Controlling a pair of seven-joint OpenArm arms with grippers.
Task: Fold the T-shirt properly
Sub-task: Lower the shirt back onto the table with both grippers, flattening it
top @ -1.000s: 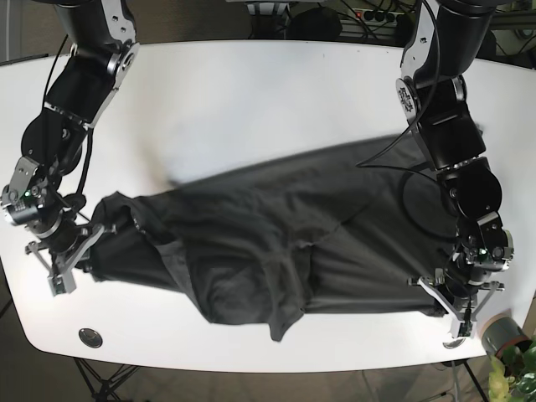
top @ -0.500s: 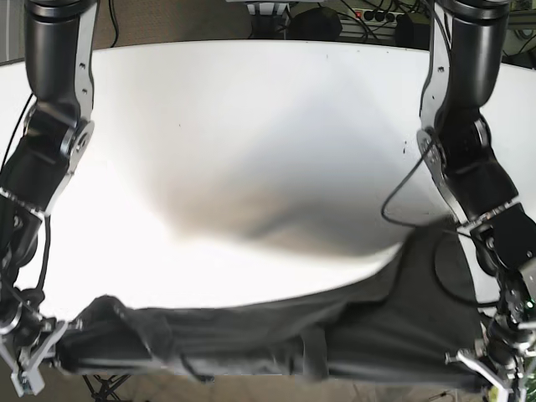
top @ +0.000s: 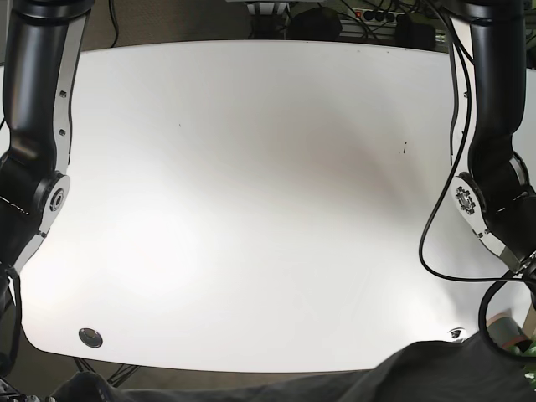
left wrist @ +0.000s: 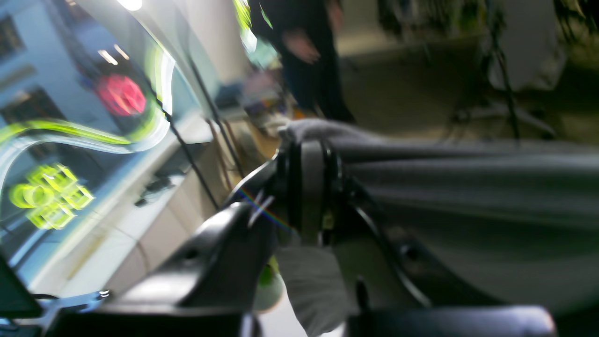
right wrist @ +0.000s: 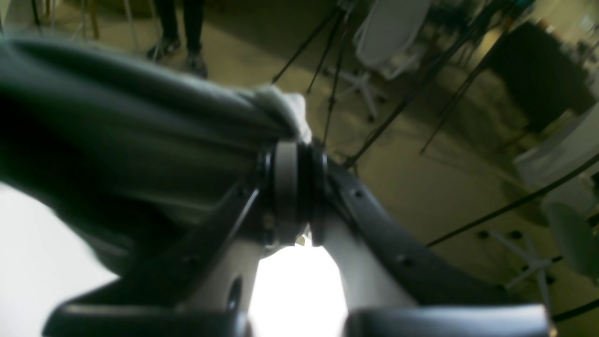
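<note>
the dark t-shirt (top: 435,373) hung in the air between the two raised grippers, stretched in a band along the bottom of the base view. the left gripper (left wrist: 309,187) was clamped on one bunched corner of the cloth, and the right gripper (right wrist: 292,187) was pinched tight on another, both wrist views blurred.

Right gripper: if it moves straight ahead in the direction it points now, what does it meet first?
The right gripper is shut on the T-shirt. Beyond the cloth, nothing shows near; the floor, tripods and chairs are farther off, though blur makes depth uncertain.
</note>
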